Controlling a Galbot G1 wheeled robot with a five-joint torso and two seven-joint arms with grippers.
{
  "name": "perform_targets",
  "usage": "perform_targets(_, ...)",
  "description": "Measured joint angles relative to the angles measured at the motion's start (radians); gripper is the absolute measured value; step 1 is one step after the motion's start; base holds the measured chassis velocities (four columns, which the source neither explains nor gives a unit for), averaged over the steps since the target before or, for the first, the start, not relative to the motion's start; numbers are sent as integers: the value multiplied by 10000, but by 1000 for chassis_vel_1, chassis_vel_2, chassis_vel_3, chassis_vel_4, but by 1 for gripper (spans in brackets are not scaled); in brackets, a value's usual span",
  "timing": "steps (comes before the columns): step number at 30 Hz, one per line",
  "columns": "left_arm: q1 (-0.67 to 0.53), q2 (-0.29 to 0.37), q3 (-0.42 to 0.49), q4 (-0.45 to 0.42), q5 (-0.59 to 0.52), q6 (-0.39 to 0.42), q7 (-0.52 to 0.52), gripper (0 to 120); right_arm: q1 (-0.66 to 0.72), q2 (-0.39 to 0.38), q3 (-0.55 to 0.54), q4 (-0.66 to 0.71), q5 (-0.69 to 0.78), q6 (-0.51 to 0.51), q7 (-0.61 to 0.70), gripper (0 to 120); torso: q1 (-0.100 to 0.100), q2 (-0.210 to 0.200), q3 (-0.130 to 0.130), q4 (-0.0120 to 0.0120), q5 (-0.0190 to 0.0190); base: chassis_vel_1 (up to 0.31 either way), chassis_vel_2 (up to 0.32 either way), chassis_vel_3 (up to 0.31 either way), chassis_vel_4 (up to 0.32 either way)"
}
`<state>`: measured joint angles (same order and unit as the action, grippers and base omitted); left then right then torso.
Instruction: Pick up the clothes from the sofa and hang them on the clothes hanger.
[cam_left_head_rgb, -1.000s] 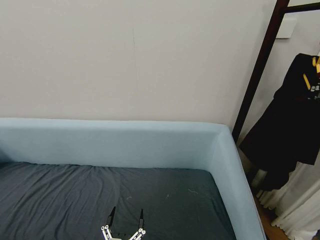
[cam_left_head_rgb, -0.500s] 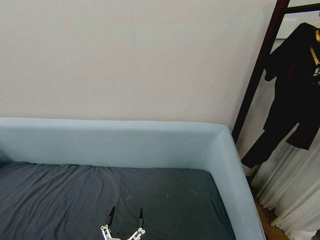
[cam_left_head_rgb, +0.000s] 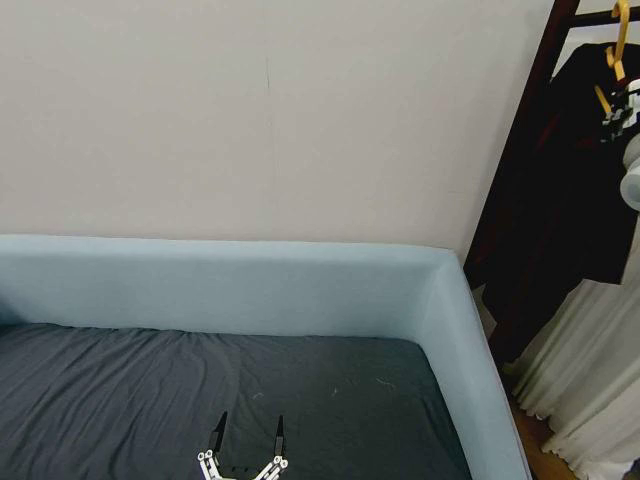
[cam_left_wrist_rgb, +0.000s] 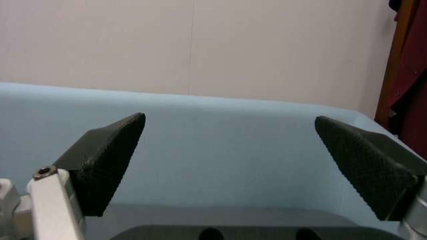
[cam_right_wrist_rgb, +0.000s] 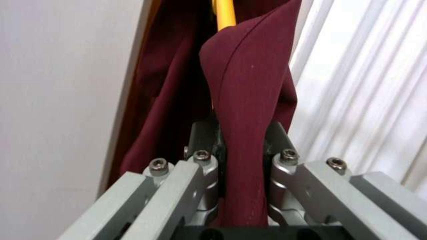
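A dark maroon garment (cam_left_head_rgb: 560, 200) hangs on a yellow hanger (cam_left_head_rgb: 620, 25) at the upper right of the head view, against the dark wooden rack post (cam_left_head_rgb: 520, 130). My right gripper (cam_left_head_rgb: 618, 108) holds it high beside the rack. In the right wrist view that gripper (cam_right_wrist_rgb: 243, 135) is shut on a fold of the maroon cloth (cam_right_wrist_rgb: 247, 75), with the yellow hanger (cam_right_wrist_rgb: 223, 11) rising behind it. My left gripper (cam_left_head_rgb: 251, 422) hovers low over the sofa seat, open with nothing in it; its black pads (cam_left_wrist_rgb: 110, 155) stand wide apart in front of the sofa back (cam_left_wrist_rgb: 227, 150).
The light blue sofa (cam_left_head_rgb: 250, 285) with a dark grey seat cushion (cam_left_head_rgb: 150, 400) stands against a plain wall. Its right arm (cam_left_head_rgb: 470, 380) lies close to the rack. White curtains (cam_left_head_rgb: 590, 380) hang behind the rack at the right.
The garment on its hanger has risen and swung in against the rack post, with my right gripper coming into view at the top right. My left gripper has stayed in place.
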<state>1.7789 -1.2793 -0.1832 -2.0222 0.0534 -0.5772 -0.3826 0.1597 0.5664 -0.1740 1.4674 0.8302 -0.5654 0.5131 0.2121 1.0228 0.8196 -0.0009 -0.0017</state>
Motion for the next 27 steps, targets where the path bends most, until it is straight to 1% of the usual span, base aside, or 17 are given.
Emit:
perform_targets(3,7,-6,-13,-2,-7,-12,0,100,541,401,-240,-235,807,-243,631,8,0,0,0,-2,2,0,0,0,0)
perform_targets(4,7,-6,-13,-2,-7,-12,0,100,541,401,-240,-235,807,-243,631,8,0,0,0,-2,2,0,0,0,0)
perform_targets(7,14,-44,-30,7,5,-125,21,100,1076,790,-417,-594,1668,-477,1210,8,0,0,0,0,6,0,0,0,0)
perform_targets(8,14,-44,-30,7,5,-125,21,100,1076,790,-417,-594,1668,-477,1210,8,0,0,0,0,6,0,0,0,0)
perform_targets(13,72,-56,-107,8,44,-206,40,100,1905,1341,-886,-1493,2056,-770,1899,8,0,0,0,-4,5,0,0,0,0)
perform_targets(14,72,-56,-107,8,44,-206,40,100,1905,1341,-886,-1493,2056,-770,1899,8,0,0,0,-4,5,0,0,0,0)
perform_targets(19,-8,-62,-108,192,96,-320,78,100,2695,2007,-1347,-2379,2488,-837,2430,8,0,0,0,-2,9,0,0,0,0)
perform_targets(22,-19,-56,-107,196,122,-367,102,100,2925,2224,-1454,-2675,2656,-854,2672,8,0,-1,1,-2,9,0,0,0,0)
perform_targets(24,-34,-34,-104,211,231,-411,137,100,3248,2591,-1556,-2945,3152,-968,3314,8,1,-1,0,-4,6,0,0,0,0)
perform_targets(25,-34,-34,-104,211,231,-411,137,100,3248,2591,-1556,-2945,3152,-968,3314,8,1,-1,0,-4,6,0,0,0,0)
perform_targets(26,-54,-28,-103,256,273,-440,143,100,3376,2755,-1599,-3058,3406,-1020,3578,8,0,0,0,-5,6,0,0,0,0)
perform_targets(27,-76,-26,-100,295,302,-464,145,100,3514,2959,-1640,-3271,3595,-1058,3832,8,0,0,0,-2,1,0,0,0,0)
